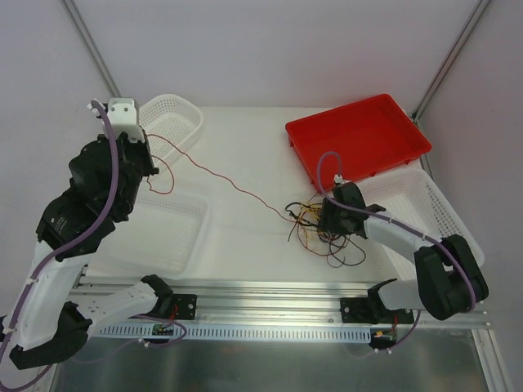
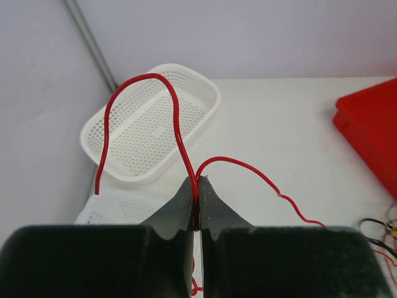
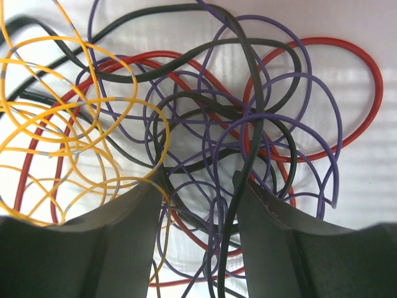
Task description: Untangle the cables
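Observation:
The cables point(image 1: 315, 224) lie as a knotted clump of black, purple, yellow and red strands on the table right of centre. One red cable point(image 1: 221, 176) runs slack from the clump up to the far left. My left gripper point(image 1: 145, 140) is shut on it there. In the left wrist view the red cable point(image 2: 149, 74) arches above the pinching left gripper point(image 2: 198, 183). My right gripper point(image 1: 331, 219) sits down in the clump. In the right wrist view its jaws stand apart, with several strands of the cables point(image 3: 186, 105) passing loosely through the right gripper point(image 3: 197, 180).
A red tray point(image 1: 359, 135) stands at the back right, also in the left wrist view point(image 2: 372, 136). A white mesh basket point(image 1: 176, 118) point(image 2: 155, 124) sits at the back left. A shallow white bin point(image 1: 176, 229) is in front of it. Another white basket point(image 1: 433, 204) is at the right.

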### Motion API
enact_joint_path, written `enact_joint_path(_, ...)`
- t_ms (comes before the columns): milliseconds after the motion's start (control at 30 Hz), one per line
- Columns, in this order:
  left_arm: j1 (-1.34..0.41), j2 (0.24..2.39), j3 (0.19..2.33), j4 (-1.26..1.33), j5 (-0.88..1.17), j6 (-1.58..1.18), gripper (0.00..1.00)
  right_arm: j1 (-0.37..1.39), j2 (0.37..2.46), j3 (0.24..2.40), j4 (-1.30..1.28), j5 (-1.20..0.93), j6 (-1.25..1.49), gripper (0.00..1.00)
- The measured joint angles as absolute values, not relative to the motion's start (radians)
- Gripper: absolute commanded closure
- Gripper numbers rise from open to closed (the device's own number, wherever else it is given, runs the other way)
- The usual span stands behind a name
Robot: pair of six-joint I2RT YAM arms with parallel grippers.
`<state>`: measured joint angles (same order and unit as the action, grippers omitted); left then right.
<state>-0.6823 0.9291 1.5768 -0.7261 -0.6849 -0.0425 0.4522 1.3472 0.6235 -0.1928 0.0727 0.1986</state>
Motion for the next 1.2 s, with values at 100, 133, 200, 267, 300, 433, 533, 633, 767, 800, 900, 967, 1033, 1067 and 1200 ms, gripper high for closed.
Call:
enact_joint_path(100,-0.643,0.943,1.614,-0.742,-0.735,0.000,1.00,0.427,1.325,0.607,-0.196,0.054,0.199,0.47)
enact_joint_path(133,-0.628,0.946,1.627,-0.746,-0.745,0.015,1.00,0.418,1.316,0.600,-0.197,0.046,0.199,0.47)
enact_joint_path(200,-0.604,0.958,1.654,-0.749,-0.761,0.040,1.00,0.402,1.301,0.590,-0.201,0.038,0.199,0.47)
enact_joint_path(267,-0.583,0.977,1.683,-0.754,-0.775,0.066,1.00,0.392,1.290,0.585,-0.215,0.035,0.199,0.47)
enact_joint_path(300,-0.569,0.988,1.702,-0.755,-0.786,0.079,1.00,0.388,1.285,0.583,-0.220,0.031,0.199,0.47)
enact_joint_path(433,-0.512,1.034,1.779,-0.756,-0.793,0.113,1.00,0.373,1.268,0.577,-0.243,0.018,0.198,0.46)
enact_joint_path(533,-0.502,1.074,1.827,-0.754,-0.778,0.123,1.00,0.370,1.245,0.577,-0.266,0.012,0.197,0.44)
enact_joint_path(633,-0.502,1.112,1.847,-0.752,-0.724,0.121,1.00,0.370,1.220,0.577,-0.279,-0.019,0.189,0.38)
enact_joint_path(767,-0.492,1.179,1.858,-0.752,-0.641,0.105,1.00,0.390,1.197,0.596,-0.311,-0.067,0.167,0.27)
enact_joint_path(800,-0.487,1.200,1.859,-0.749,-0.622,0.098,1.00,0.404,1.190,0.607,-0.322,-0.073,0.162,0.26)
enact_joint_path(900,-0.468,1.254,1.863,-0.743,-0.558,0.074,1.00,0.454,1.161,0.654,-0.359,-0.090,0.139,0.17)
enact_joint_path(967,-0.452,1.287,1.886,-0.741,-0.522,0.060,1.00,0.483,1.136,0.696,-0.381,-0.096,0.121,0.12)
enact_joint_path(1033,-0.433,1.323,1.930,-0.739,-0.474,0.043,1.00,0.503,1.116,0.737,-0.398,-0.101,0.105,0.08)
enact_joint_path(1067,-0.424,1.340,1.956,-0.733,-0.453,0.037,1.00,0.511,1.106,0.758,-0.406,-0.105,0.098,0.06)
enact_joint_path(1200,-0.379,1.409,2.057,-0.704,-0.377,-0.007,1.00,0.529,1.084,0.815,-0.426,-0.123,0.065,0.00)
